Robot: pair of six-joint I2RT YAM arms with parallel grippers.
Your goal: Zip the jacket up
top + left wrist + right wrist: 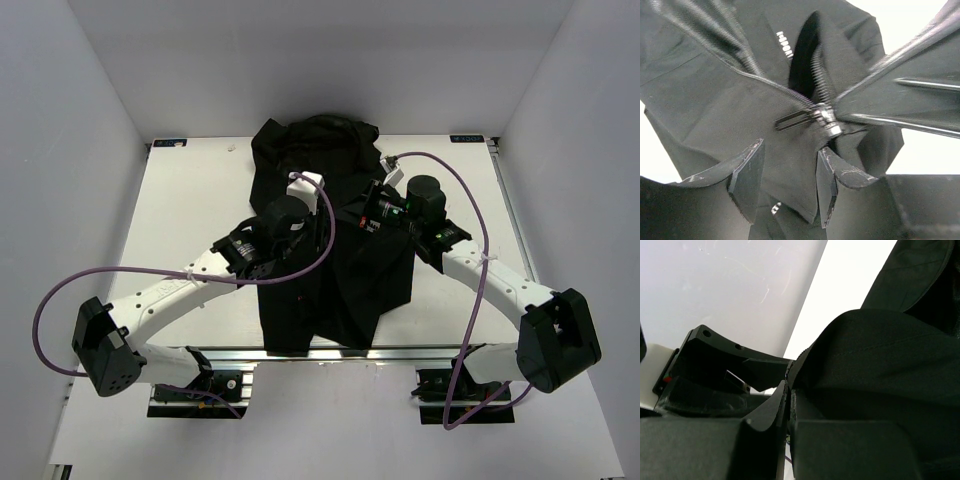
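Note:
The black jacket (pixel 335 270) lies across the middle of the table, collar end at the far side. In the left wrist view its front (pixel 715 100) fills the frame, with white chest lettering (pixel 784 44). The silver zipper slider (pixel 827 120) and its flat pull tab (pixel 792 120) sit just beyond my fingertips, and the open zipper teeth (pixel 820 75) run away above it. My left gripper (pixel 787 180) is open and empty over the fabric (pixel 290 232). My right gripper (pixel 790 395) is shut on a fold of jacket fabric (pixel 880 355), close beside the left one (pixel 372 212).
The white table (pixel 190 200) has a metal rail along its near edge. Purple cables (pixel 330 215) arc over the jacket from both wrists. The left gripper's black body (pixel 715 370) shows close by in the right wrist view.

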